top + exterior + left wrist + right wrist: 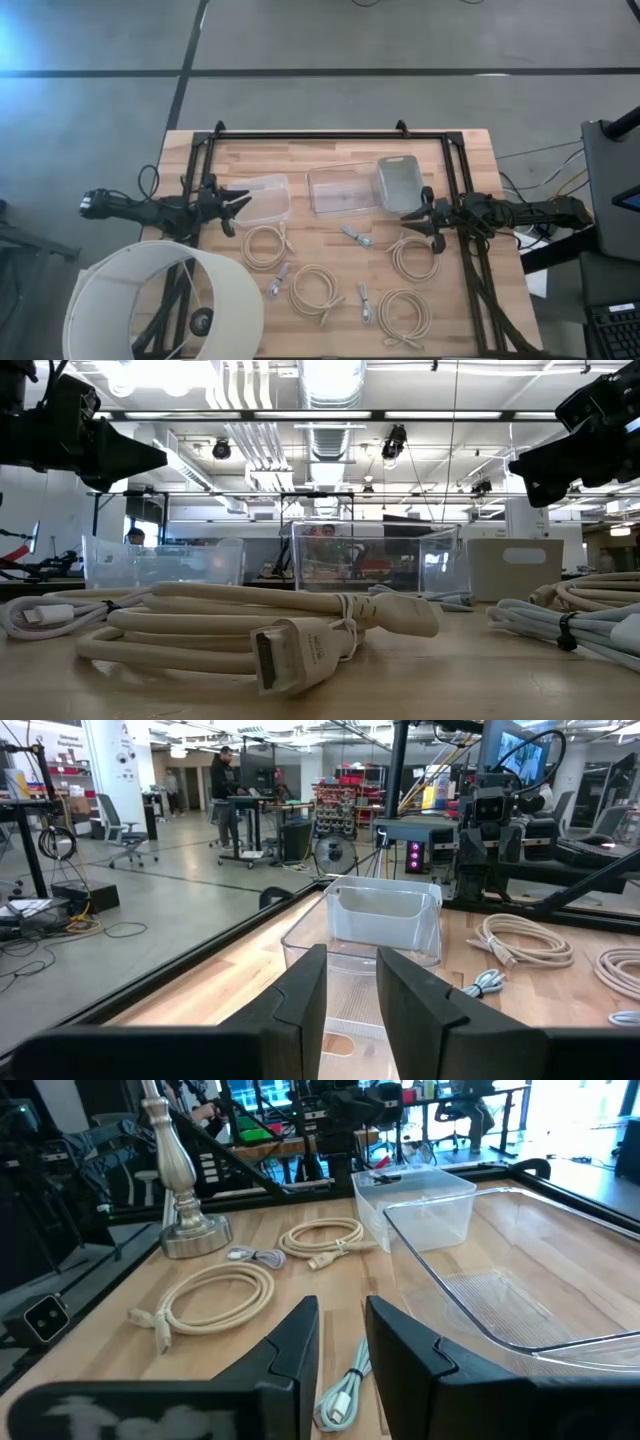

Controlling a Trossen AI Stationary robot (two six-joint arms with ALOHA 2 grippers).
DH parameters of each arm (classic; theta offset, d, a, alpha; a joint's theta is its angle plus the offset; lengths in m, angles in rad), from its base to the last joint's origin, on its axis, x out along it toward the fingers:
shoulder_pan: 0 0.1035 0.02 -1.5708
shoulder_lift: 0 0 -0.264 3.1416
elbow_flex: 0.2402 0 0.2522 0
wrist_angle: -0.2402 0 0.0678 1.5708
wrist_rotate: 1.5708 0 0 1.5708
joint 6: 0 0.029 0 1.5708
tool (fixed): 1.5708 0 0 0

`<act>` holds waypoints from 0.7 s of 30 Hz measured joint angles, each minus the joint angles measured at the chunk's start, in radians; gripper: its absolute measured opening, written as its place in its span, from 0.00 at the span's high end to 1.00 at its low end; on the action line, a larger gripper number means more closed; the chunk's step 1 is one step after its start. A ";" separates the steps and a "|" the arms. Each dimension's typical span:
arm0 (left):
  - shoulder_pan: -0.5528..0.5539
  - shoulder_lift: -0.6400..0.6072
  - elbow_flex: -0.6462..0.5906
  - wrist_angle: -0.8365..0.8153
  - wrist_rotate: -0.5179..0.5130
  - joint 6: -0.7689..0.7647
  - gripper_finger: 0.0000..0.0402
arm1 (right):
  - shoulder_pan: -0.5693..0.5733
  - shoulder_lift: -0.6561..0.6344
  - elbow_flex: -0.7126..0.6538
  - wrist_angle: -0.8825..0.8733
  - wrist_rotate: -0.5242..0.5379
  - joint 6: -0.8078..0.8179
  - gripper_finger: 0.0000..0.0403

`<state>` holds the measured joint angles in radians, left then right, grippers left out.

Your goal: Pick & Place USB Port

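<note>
**Both arms parked at the side edges, cables still waiting on the surface**

Your left gripper (237,207) hangs over the left edge of the surface (330,155), its fingers (300,1000) slightly parted and holding nothing, aimed at the clear bin (262,198) just ahead of it. Your right gripper (419,217) mirrors it at the right edge, fingers (290,1345) likewise a little apart and empty, beside the grey bin (398,181).

The bins sit along the far edge, probably so they serve as drop-off points: a second clear bin (343,188) stands between the first and the grey one. The work sits nearer the front edge: four large coiled USB cables (317,292) lie loose, well apart from one another, likely spread so each can be gripped alone. A small bundled cable (356,236) lies mid-surface, nearest your right gripper (340,1350). None has reached a bin yet.

A lamp shade (165,300) overhangs the front left corner.
</note>
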<state>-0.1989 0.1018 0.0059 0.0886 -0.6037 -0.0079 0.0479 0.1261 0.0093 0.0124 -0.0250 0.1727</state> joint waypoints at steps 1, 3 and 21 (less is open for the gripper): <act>0.000 0.000 0.000 0.000 0.000 0.000 0.77 | 0.000 0.000 0.000 0.000 0.000 0.000 0.81; 0.000 0.000 0.000 0.000 0.000 0.000 0.77 | 0.000 0.000 0.000 0.000 0.000 0.000 0.82; 0.000 0.000 0.000 0.000 0.000 0.000 0.77 | 0.000 0.000 0.000 0.000 0.000 0.000 0.79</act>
<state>-0.1989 0.1020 0.0059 0.0887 -0.6034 -0.0079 0.0479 0.1261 0.0095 0.0124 -0.0252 0.1726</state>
